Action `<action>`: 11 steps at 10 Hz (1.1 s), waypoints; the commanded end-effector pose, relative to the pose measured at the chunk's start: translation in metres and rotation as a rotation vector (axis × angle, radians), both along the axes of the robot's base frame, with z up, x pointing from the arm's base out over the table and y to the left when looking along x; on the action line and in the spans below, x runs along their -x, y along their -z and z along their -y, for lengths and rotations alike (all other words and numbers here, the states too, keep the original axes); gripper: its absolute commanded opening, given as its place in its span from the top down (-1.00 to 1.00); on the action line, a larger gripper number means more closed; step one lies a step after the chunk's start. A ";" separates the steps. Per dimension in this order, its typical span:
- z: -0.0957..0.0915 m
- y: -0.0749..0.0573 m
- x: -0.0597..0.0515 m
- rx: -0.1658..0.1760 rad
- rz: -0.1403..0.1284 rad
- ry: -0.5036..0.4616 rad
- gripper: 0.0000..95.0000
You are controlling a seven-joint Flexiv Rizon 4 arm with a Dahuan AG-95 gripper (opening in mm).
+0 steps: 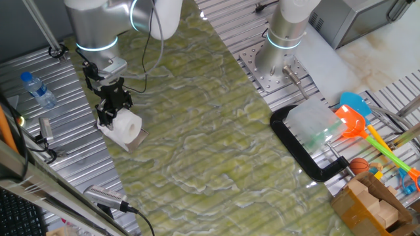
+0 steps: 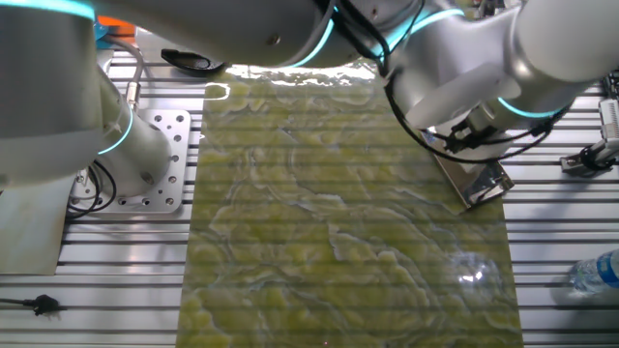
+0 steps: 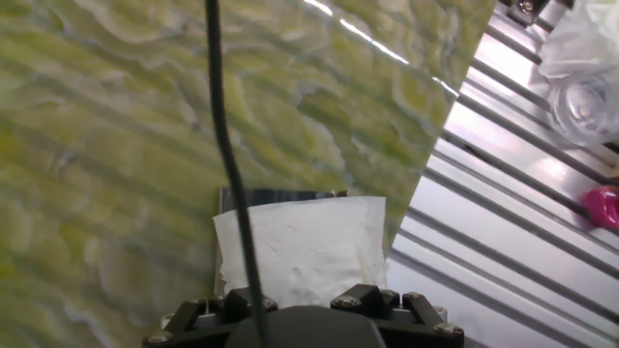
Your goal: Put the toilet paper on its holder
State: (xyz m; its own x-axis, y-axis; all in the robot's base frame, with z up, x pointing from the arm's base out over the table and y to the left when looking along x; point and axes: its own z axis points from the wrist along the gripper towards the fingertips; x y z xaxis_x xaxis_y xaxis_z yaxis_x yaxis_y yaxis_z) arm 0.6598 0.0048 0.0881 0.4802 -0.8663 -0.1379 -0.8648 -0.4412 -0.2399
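The toilet paper (image 1: 126,124) is a white embossed roll at the mat's left edge. It rests against the holder (image 1: 136,140), a dark shiny plate that peeks out below and to the right of it. My gripper (image 1: 111,110) comes down from above and is shut on the roll's upper left side. In the hand view the roll (image 3: 305,246) fills the space between the jaws of my gripper (image 3: 300,290), with the holder plate (image 3: 280,196) just beyond it. In the other fixed view the holder plate (image 2: 481,184) and a bit of the roll show; the arm hides the rest of the roll. The rod is hidden.
A clear water bottle (image 1: 39,90) lies on the slatted table to the left; it also shows in the other fixed view (image 2: 595,274). A big black C-shaped clamp (image 1: 308,154) and colourful toys (image 1: 357,121) sit at the right. A second arm's base (image 1: 285,46) stands at the back.
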 end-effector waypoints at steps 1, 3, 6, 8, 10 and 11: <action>0.004 0.001 0.001 -0.002 0.003 -0.001 1.00; 0.011 0.002 0.003 -0.006 0.011 -0.004 1.00; 0.018 0.002 0.005 0.001 0.017 -0.004 1.00; 0.020 0.000 0.005 0.013 0.029 -0.006 1.00; 0.020 0.000 0.004 0.017 0.033 -0.013 1.00; 0.022 0.000 0.002 0.027 0.040 -0.022 1.00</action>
State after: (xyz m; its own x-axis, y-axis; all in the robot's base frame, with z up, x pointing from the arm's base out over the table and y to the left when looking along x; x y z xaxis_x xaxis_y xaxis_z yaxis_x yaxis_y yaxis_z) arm 0.6571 -0.0170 0.0888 0.5066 -0.8571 -0.0935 -0.8428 -0.4694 -0.2635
